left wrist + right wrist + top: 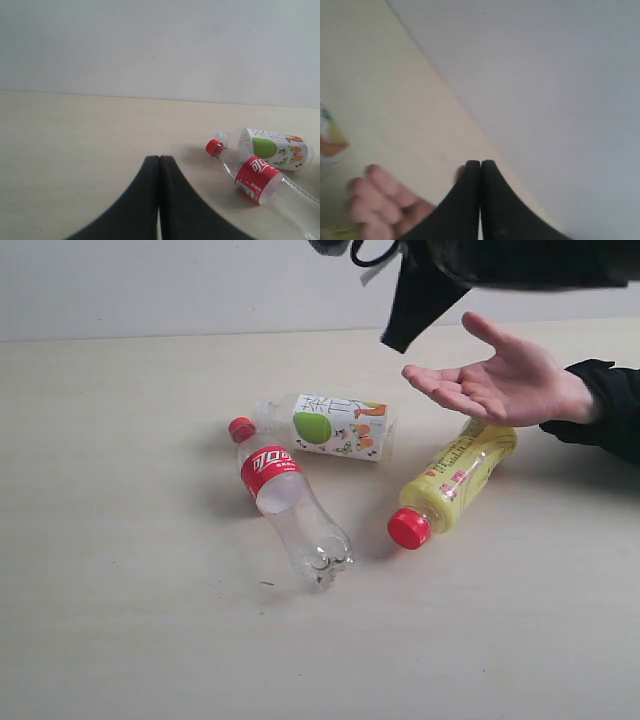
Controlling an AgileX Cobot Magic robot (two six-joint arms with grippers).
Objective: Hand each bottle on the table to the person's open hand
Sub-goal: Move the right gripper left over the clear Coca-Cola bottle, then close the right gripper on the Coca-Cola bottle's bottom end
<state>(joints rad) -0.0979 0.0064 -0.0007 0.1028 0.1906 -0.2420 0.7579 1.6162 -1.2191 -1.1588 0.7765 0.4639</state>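
Right gripper (405, 330) (black, two-fingered): in the exterior view it is hanging above the pale beige wood-grain table (120, 620), jaws pressed together and carrying nothing, near the person's open hand (500, 380), which is waiting palm up. Three bottles are lying on their sides: the clear plastic bottle with red cap and red label (290, 505); just beside its cap, the white-labelled bottle with green apple print (335, 427); and the yellow bottle with red cap (455, 485), its base tucked under the hand. A fourth bottle is not showing.

Left wrist view: the left gripper (159, 160) is sitting well above bare table, jaws pressed together, empty; the clear and apple bottles are lying ahead, off to one side.

Right wrist view: the right gripper is showing closed jaws, with blurred fingers (382, 197) close by.

Handling note (a judgement): the jaws should be spreading before any descent, then closing across a bottle's body, square to its long axis, since these will likely roll. The yellow one is best approached from its cap end, clear of the hand.
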